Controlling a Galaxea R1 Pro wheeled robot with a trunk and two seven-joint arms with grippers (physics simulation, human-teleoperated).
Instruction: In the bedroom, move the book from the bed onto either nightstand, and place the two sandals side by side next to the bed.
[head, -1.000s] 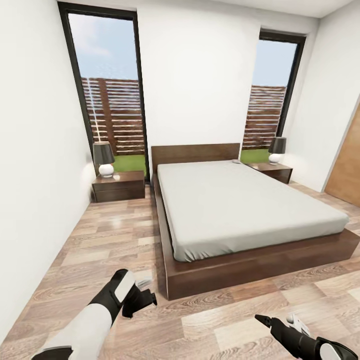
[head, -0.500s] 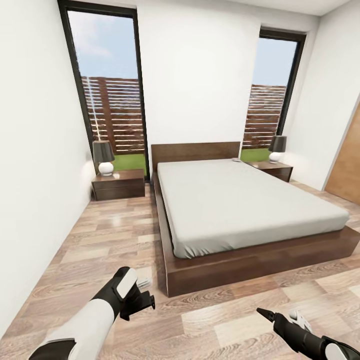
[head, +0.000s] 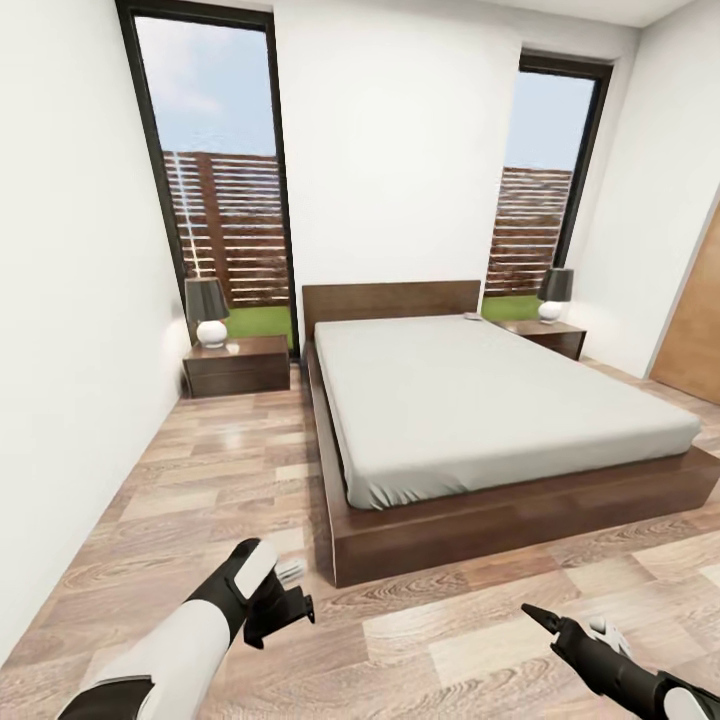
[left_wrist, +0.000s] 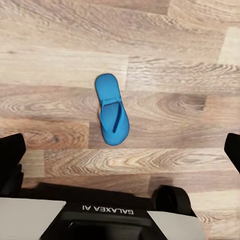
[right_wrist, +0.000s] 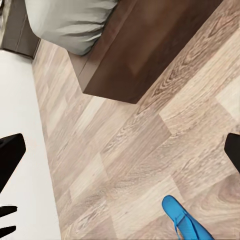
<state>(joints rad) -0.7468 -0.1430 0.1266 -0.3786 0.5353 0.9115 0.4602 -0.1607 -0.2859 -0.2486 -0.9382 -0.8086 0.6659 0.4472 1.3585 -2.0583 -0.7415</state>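
left gripper (left_wrist: 120, 150): spread wide, empty, above a blue sandal (left_wrist: 112, 110) on the floor (left_wrist: 190, 60) | label on wrist: "GALAXEA AI" | right gripper (right_wrist: 120, 150): spread wide, empty | second sandal (right_wrist: 187, 222) not in view | book (head: 472, 318): by headboard

The only legible lettering is "GALAXEA AI", white and upside down, on the dark housing (left_wrist: 107, 212) of the left wrist, behind the left gripper's (left_wrist: 120, 155) spread fingers.

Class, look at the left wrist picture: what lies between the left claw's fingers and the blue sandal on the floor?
Nothing but bare wood-plank floor. In the left wrist view the sandal lies flat and alone, with the left claw open above it and not touching it.
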